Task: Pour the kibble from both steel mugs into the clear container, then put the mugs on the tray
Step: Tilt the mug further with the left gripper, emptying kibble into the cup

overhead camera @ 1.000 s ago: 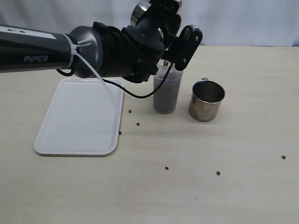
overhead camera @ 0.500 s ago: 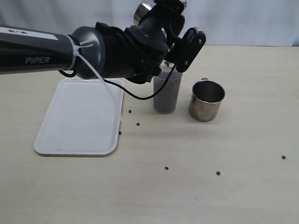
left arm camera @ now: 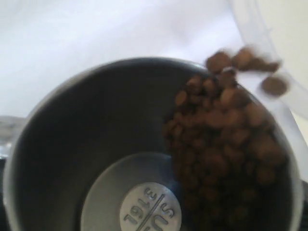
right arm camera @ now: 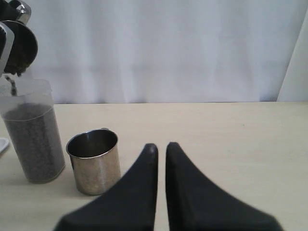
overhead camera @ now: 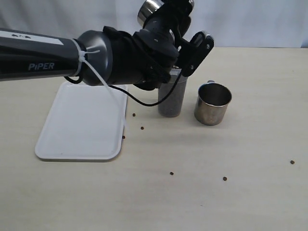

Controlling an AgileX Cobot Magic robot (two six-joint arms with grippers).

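Now that my left tool (overhead camera: 162, 10) has tipped its clamped steel mug (left arm camera: 72, 144) slightly steeper, kibble (left arm camera: 226, 134) spills into the clear container (right arm camera: 31, 139); I judge this last pour well underway. Second mug (overhead camera: 212, 103) stands at its three o'clock; right tool (right arm camera: 161, 146) nearly closed, empty.

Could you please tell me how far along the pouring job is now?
Done: one steel mug stands beside the clear container, looking empty. In hand: the tilted mug is pouring kibble into it. Left: both mugs onto the tray; stray pellets lie on the table.
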